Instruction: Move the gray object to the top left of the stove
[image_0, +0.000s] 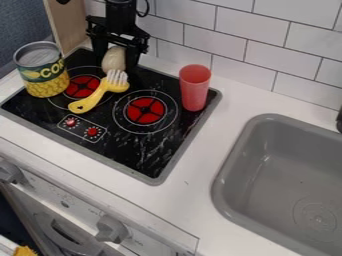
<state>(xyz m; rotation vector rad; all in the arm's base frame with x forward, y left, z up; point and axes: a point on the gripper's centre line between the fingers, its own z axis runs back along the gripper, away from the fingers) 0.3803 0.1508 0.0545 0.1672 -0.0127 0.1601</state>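
The gray object (113, 59) is at the back left of the stove (143, 150), behind the brush (100, 95), with the can (44, 80) off to its left and the cup (195, 89) well apart to its right. The end effector (115, 63) hangs straight down over it, one finger along each flank, and looks to be pinching it. From here I can't tell whether its base bears on the stove or sits just above. It is pale, smooth and rounded like an egg or a stone, so I'd guess it is stiff, fairly light and slippery, apt to squirt out or roll if pinched off its middle. The widest part of the sides is where to take hold, squeezing evenly. The spot seems about right; what's left, I think, is a gentle set-down and a straight lift, clear of the bristles (117, 77).
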